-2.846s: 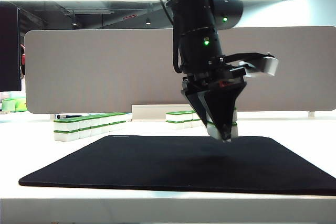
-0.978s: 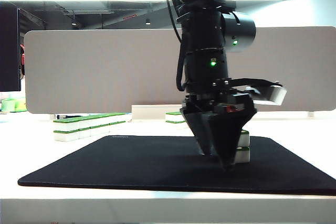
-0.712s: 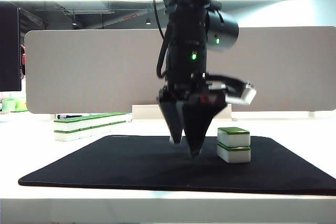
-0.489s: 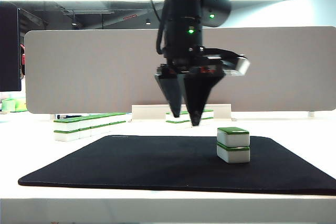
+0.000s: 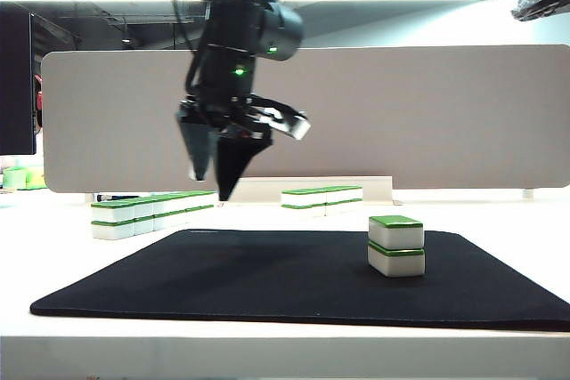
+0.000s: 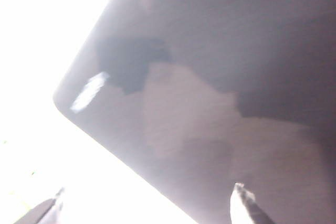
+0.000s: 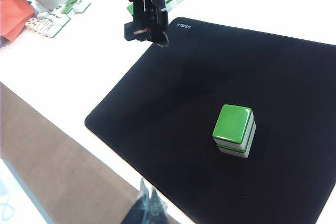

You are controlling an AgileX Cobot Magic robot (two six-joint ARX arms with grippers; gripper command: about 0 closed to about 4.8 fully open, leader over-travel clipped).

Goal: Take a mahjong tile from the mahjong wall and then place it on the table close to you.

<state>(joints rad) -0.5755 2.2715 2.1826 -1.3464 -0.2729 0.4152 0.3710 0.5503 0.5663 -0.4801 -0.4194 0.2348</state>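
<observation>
While my left gripper (image 5: 216, 186) hangs in the air with its jaws spread and nothing between them, the mahjong wall (image 5: 150, 212) sits below it on the white table (image 5: 53, 255), beside the black mat's (image 5: 267, 278) far left corner. Further right, two stacked tiles (image 5: 396, 246) rest on the mat. Of my right gripper (image 7: 148, 208) only a dark tip shows; it is shut and empty.

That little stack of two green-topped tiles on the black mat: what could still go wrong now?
The stacked tiles stand two high, so a knock could topple the stack. The open left gripper hangs near the mahjong wall; sinking there, it might nudge tiles out of line. The right gripper is raised well above the table, barely visible.
</observation>
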